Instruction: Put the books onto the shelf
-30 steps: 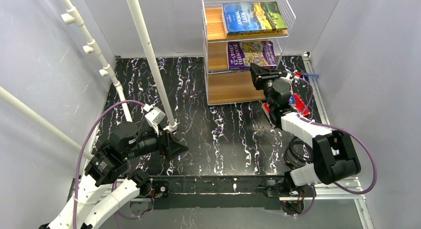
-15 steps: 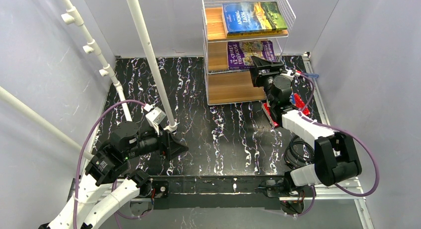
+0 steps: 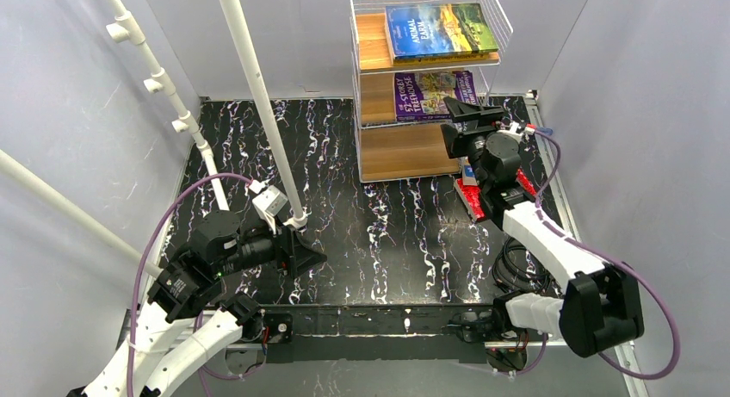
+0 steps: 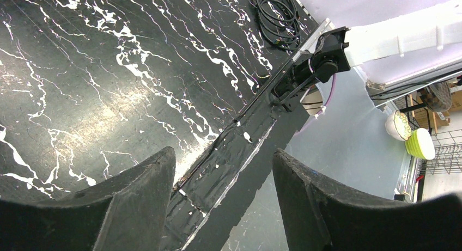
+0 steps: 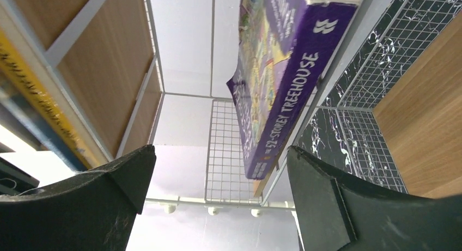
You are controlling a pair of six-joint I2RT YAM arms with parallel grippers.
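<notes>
The shelf (image 3: 413, 152) stood at the back of the dark worktop (image 3: 387, 233), a bit to the right. A blue Animal Farm book (image 3: 439, 28) lay flat on its top board. A purple Treehouse book (image 3: 430, 96) lay flat on the middle board, on the right side. The bottom board was bare wood. The right tool (image 3: 469, 113) was held up close to the front right corner of the middle board, just beside the purple book but not touching it. Its own camera looked up at the purple book (image 5: 278, 82) and the white wire (image 5: 223, 147) of the shelf. The right tool (image 5: 218, 153) had its two fingers (image 5: 109, 191) spread wide apart, and nothing sat between them. A red book (image 3: 472, 195) lay on the worktop to the right of the foot of the shelf, partly hidden under the right arm. The left tool (image 3: 306, 252) hung well above the near left part of the worktop, next to the foot of a white pole (image 3: 258, 96), far from the shelf. In its own camera the left tool (image 4: 220, 164) also had its fingers apart with nothing in them, and the marbled worktop (image 4: 81, 71) and its near edge showed below.
</notes>
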